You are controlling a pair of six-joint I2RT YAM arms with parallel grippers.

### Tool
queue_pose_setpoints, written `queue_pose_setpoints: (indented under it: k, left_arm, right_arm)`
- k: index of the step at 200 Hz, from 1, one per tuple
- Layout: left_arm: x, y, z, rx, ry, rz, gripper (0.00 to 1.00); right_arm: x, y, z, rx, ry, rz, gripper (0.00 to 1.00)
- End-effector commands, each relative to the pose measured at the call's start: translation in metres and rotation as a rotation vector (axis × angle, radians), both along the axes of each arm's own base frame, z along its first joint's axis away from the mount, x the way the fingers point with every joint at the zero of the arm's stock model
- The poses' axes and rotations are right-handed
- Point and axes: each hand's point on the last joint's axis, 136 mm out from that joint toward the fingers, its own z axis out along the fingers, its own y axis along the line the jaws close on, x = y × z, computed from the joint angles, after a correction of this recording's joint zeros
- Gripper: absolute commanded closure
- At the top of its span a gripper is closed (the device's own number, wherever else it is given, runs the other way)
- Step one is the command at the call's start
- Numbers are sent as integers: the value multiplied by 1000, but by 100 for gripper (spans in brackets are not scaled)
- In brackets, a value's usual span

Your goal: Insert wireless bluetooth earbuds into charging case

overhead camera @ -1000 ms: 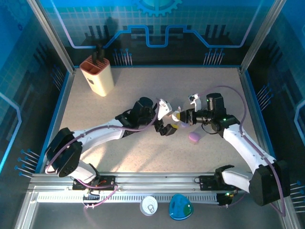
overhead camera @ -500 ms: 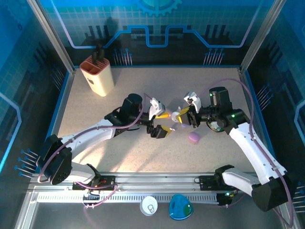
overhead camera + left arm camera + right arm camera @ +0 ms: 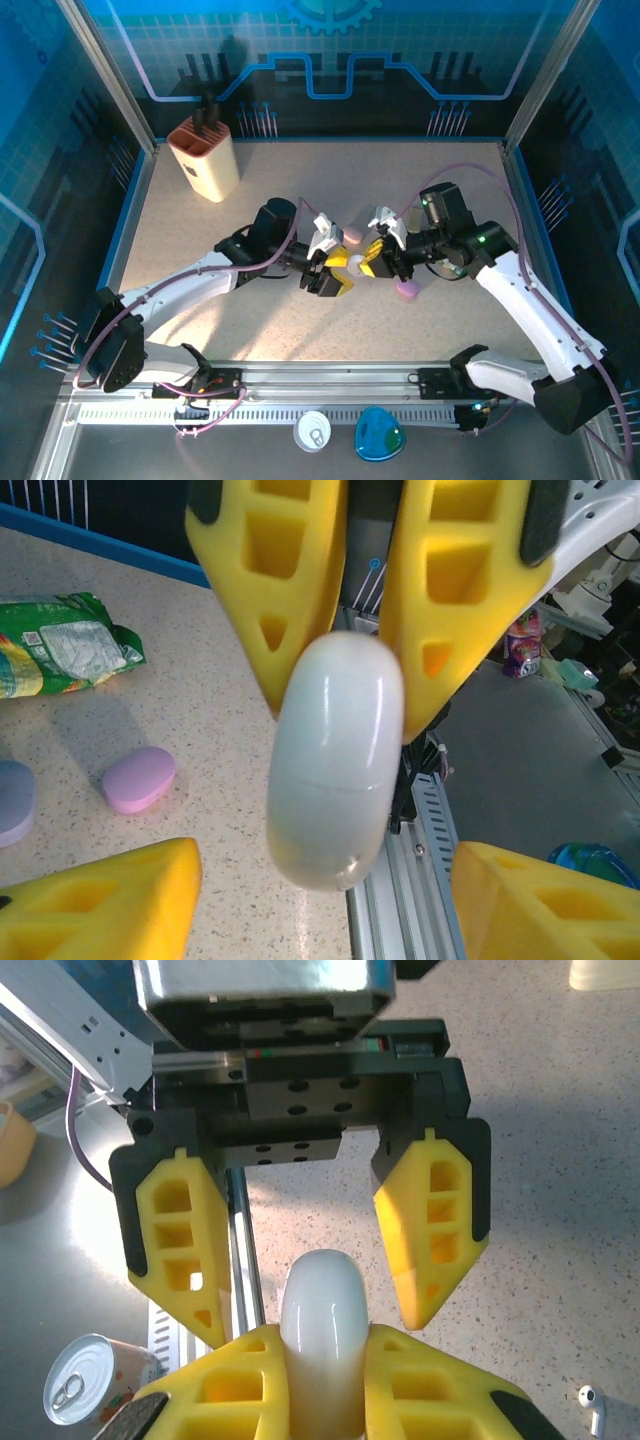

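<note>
A white pebble-shaped charging case point(image 3: 322, 1310) with its lid down is pinched between the yellow fingers of my right gripper point(image 3: 322, 1385), which is shut on it. The case point(image 3: 357, 262) is held above the middle of the table, its free end pointing at my left gripper point(image 3: 335, 265). In the left wrist view the case point(image 3: 335, 760) hangs between the fingers of my left gripper point(image 3: 325, 858), which stand open on either side of it with a gap on each side. One white earbud point(image 3: 592, 1408) lies on the table by the right gripper.
A pink case point(image 3: 352, 236) lies just behind the grippers and a lavender case point(image 3: 406, 290) just right of them. A green packet point(image 3: 65, 655) lies on the table. A beige holder point(image 3: 205, 158) stands at the back left. A can point(image 3: 313, 432) sits beyond the front rail.
The two grippers have come together at the table's middle. The right gripper has carried the white case between the left gripper's fingers, which have narrowed from wide open.
</note>
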Motion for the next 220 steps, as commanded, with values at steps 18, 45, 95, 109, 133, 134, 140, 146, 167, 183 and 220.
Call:
queue_pose_setpoints:
  k: [18,45,95,109,133,134,140,146,167,183,220]
  left_arm:
    - [-1,-2,25,-59,-9,-33,44]
    - [-2,-3,25,-60,-5,-41,51]
    - [-1,-4,25,-58,-5,-45,55]
    - [0,-5,25,-58,-3,-48,55]
    - [0,-6,24,-56,-3,-51,56]
    - [0,-6,24,-55,-2,-50,56]
    - [0,-6,24,-55,-2,-51,56]
    - [1,-6,24,-55,-1,-50,56]
    - [0,-6,25,-56,-4,-53,60]
    - [-1,-5,25,-57,-6,-55,64]
    - [-2,-5,24,-57,-22,-61,82]
  right_arm:
    - [-10,4,1,-21,-5,46,91]
    - [-9,3,-1,-27,-5,41,91]
    - [-7,5,-1,-18,-14,35,91]
    - [-6,5,0,-10,-15,34,91]
    - [-5,7,2,0,-18,33,91]
    - [-5,7,2,1,-18,34,91]
    - [-5,7,2,4,-19,33,91]
    - [-4,8,2,6,-20,33,91]
    - [-3,9,3,16,-22,31,91]
    - [-2,10,2,18,-22,28,91]
    - [0,10,3,24,-26,22,87]
